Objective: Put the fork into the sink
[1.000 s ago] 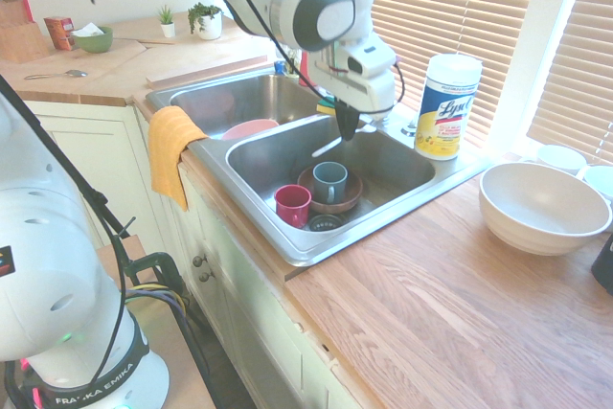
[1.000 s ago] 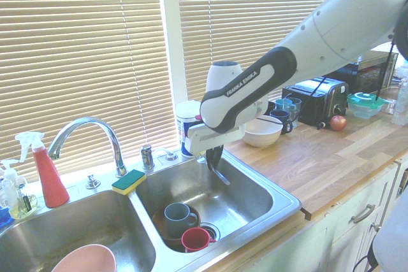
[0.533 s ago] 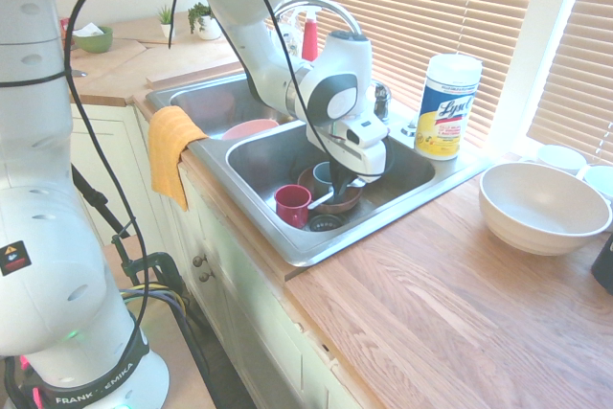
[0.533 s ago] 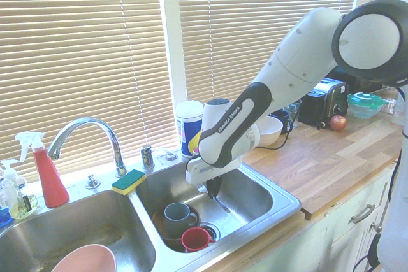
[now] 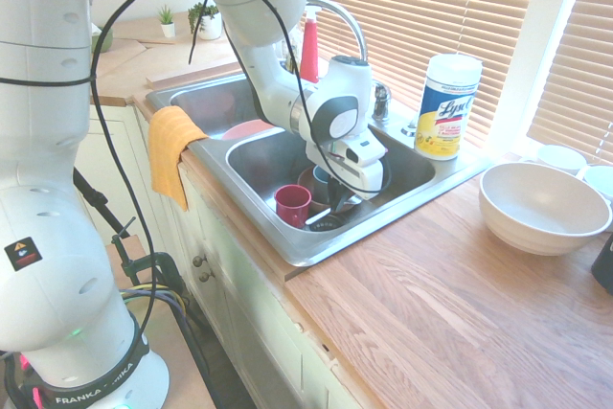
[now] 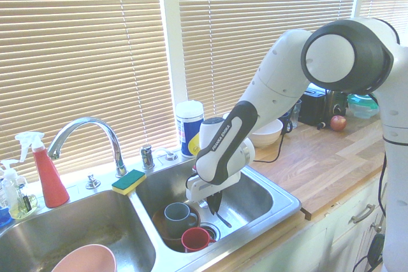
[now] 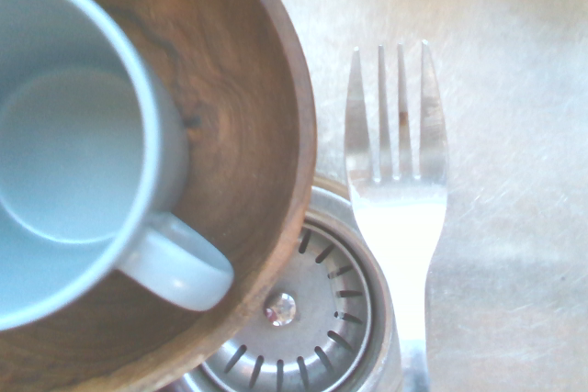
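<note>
Gripping the fork (image 7: pixel 397 162) by its handle, my jaws are clamped tight on it, and it hangs roughly level inside the right basin of the sink (image 5: pixel 431 176). From the wrist, its four tines show over the bare steel floor of the basin, with the broad neck of the fork overlapping the edge of the round drain (image 7: pixel 303 319). In the second exterior view the fork (image 6: pixel 221 218) slants out below my gripper (image 6: pixel 214 207), one end close to the basin floor; whether it touches the steel I cannot tell.

Just beside the fork sits a brown wooden bowl (image 7: pixel 248 117), and a grey-blue mug (image 7: pixel 64 144) stands inside that bowl, handle turned toward the drain. A red cup (image 5: pixel 292 204) stands near the bowl on the basin floor, toward the front wall of the sink.

My gripper (image 5: pixel 337 200) points straight down into the basin, low between its walls. In the other basin lies a pink bowl (image 6: pixel 84 260). A yellow-and-green sponge (image 6: pixel 129 181) rests on the rim behind the divider, near the curved chrome tap (image 6: pixel 86 136). A red spray bottle (image 6: pixel 46 173) stands further along the rim. An orange cloth (image 5: pixel 170 150) hangs over the sink's front edge, a wipes canister (image 5: pixel 445 105) stands on the rim's far corner, and a large white bowl (image 5: pixel 542 208) sits on the wooden counter (image 5: pixel 450 313).
</note>
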Motion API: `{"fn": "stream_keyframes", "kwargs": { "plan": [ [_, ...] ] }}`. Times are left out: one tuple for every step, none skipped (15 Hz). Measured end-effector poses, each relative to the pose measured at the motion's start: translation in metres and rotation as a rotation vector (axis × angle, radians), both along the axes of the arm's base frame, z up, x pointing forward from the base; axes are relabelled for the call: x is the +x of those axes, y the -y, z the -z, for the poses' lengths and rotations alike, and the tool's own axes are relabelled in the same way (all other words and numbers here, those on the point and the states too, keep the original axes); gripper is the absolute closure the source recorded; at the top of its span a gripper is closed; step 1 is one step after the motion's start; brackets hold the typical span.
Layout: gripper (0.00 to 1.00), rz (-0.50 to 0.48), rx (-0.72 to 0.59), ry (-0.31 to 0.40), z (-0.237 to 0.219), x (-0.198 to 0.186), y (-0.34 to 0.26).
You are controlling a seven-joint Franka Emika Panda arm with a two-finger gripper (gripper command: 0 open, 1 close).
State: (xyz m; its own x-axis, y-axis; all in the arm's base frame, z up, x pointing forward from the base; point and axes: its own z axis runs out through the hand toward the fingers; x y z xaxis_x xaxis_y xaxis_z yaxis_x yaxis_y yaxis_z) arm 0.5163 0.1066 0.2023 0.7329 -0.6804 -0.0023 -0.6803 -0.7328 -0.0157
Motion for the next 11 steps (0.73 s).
{"fn": "stream_keyframes", "kwargs": {
  "plan": [
    [0.00,0.002,-0.001,-0.002,0.005,0.001,0.001],
    [0.00,0.004,-0.001,-0.001,0.009,0.002,0.002],
    [0.00,0.007,-0.002,-0.004,0.013,0.004,0.003],
    [0.00,0.007,-0.002,-0.004,0.015,0.005,0.003],
    [0.00,0.005,-0.002,-0.001,0.015,0.008,0.001],
    [0.00,0.002,-0.001,0.004,0.015,0.010,-0.001],
    [0.00,-0.001,-0.001,0.010,0.012,0.013,-0.003],
    [0.00,-0.003,-0.001,0.017,0.008,0.017,-0.005],
    [0.00,-0.006,-0.004,0.021,-0.002,0.022,-0.006],
    [0.00,-0.012,-0.010,0.019,-0.020,0.027,-0.008],
    [0.00,-0.019,-0.015,0.021,-0.045,0.031,-0.011]
  ]
}}
